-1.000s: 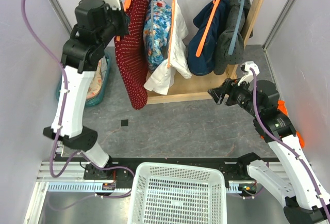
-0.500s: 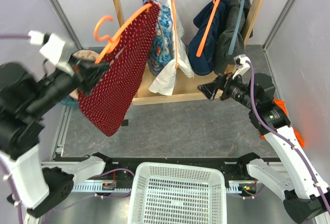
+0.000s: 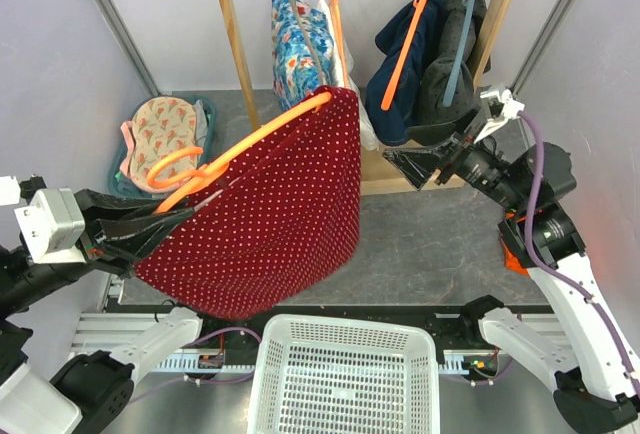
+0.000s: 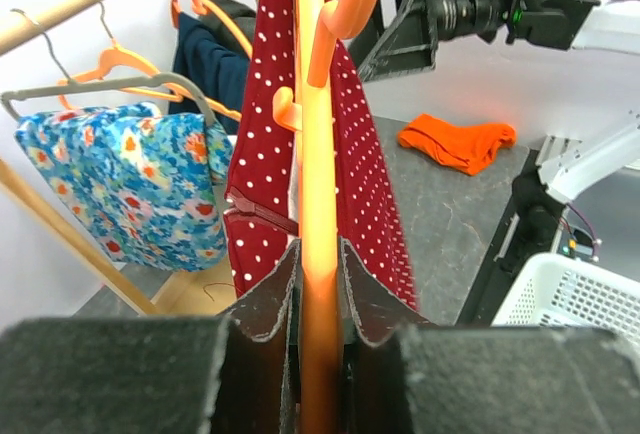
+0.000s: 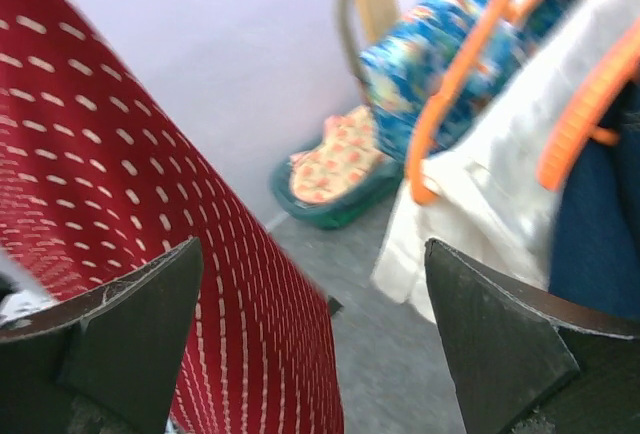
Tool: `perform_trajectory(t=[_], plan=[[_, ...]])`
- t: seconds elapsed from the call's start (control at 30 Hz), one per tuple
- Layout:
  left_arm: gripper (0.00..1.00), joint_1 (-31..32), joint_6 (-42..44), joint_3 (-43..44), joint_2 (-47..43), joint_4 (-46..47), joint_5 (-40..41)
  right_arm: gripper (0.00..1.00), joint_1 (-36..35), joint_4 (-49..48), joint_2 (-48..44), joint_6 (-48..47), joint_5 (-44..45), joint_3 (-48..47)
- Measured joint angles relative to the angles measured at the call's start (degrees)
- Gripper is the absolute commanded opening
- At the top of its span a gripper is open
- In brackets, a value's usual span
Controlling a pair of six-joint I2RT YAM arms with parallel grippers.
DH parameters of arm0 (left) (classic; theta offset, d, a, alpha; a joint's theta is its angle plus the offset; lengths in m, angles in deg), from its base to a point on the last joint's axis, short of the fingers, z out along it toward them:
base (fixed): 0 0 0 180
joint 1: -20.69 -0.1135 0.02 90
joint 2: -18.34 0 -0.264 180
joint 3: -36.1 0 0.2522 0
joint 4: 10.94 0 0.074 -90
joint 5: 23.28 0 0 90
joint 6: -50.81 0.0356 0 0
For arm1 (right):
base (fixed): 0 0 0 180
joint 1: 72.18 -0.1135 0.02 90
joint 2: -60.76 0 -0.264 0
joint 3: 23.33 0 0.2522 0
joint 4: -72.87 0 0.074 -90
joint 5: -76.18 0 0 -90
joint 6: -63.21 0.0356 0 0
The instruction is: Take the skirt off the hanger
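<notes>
- Swung clear of the wooden rack (image 3: 228, 44) within the last second, the skirt (image 3: 270, 214) now hangs in front of it, off the rail, with its dotted cloth falling toward the near side.
- It remains draped along the hanger (image 3: 250, 139). Lifting it off the rail looks done; pulling the fabric free is left.
- The hanger's long axis slants, its far end rising toward the rack and its hook curling away.
- Left gripper (image 3: 150, 226) pinches the hanger's low end. Right gripper (image 3: 405, 166), jaws spread wide and empty, points at the skirt from before the rack's right half.
</notes>
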Motion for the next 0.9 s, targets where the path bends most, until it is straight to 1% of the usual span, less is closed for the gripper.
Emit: perform_trajectory(t=[0.13,0.33,0.47,0.57,0.67,0.8,0.9], plan=[[0.02,0.0,0.4,-0.1,0.0,-1.0,-1.2,0.98,0.0,-5.9,-1.0,4.5,-4.2,0.6],[0.02,0.0,0.4,-0.1,0.5,-1.0,-2.5,0.98,-0.4,-14.5,-1.9,11.1,-10.3,5.2],[0.02,-0.5,0.3,0.0,1.7,-1.0,-3.3,0.98,-2.7,-19.0,-0.5,14.1,-12.6,7.3],[0.02,-1.4,0.3,0.1,3.0,-0.8,-4.5,0.97,-5.9,-21.5,2.1,14.5,-12.8,7.5],[0.02,-2.2,0.1,0.3,4.2,-0.6,-5.6,0.94,-10.3,-23.1,5.6,14.0,-12.5,7.5],[0.02,-2.7,-0.2,0.3,5.1,-0.6,-6.1,0.94,-16.0,-21.7,10.1,10.9,-11.2,7.2],[0.02,-3.0,-0.4,0.5,5.3,-0.6,-7.0,0.95,-17.9,-18.0,12.0,7.5,-9.1,6.0]])
